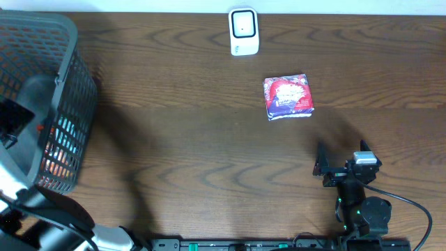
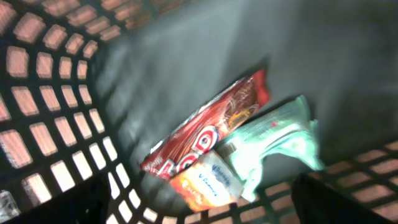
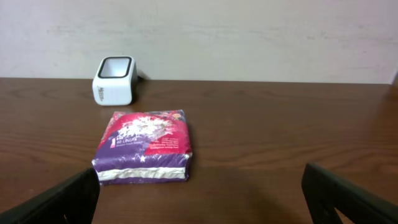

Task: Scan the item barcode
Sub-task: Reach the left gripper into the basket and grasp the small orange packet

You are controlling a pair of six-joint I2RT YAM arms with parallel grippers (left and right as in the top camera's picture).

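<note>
**At the left edge: a crowded pick**

Inside the basket (image 1: pixel 75 104) on the table's left edge, the left gripper (image 2: pixel 196 191) hangs wide open and empty over the overlapping red packet (image 2: pixel 205 134), orange packet (image 2: pixel 208 180) and teal packet (image 2: pixel 280 140). Closing could snag two at once. The scanner (image 1: pixel 243 31) stands at the far edge, with the purple packet (image 1: pixel 288 97) near it. The right gripper (image 3: pixel 200 180) is open and empty.

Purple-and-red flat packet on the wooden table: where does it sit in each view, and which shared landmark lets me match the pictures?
Overhead: the purple-and-red flat packet lies right of centre, in the upper half.
Left wrist: not in it; this view looks into the dark mesh basket.
Right wrist: left of centre, mid-frame.
Shared landmark: the small white box-shaped scanner, beyond the packet and to its left in the overhead and right wrist views.
</note>
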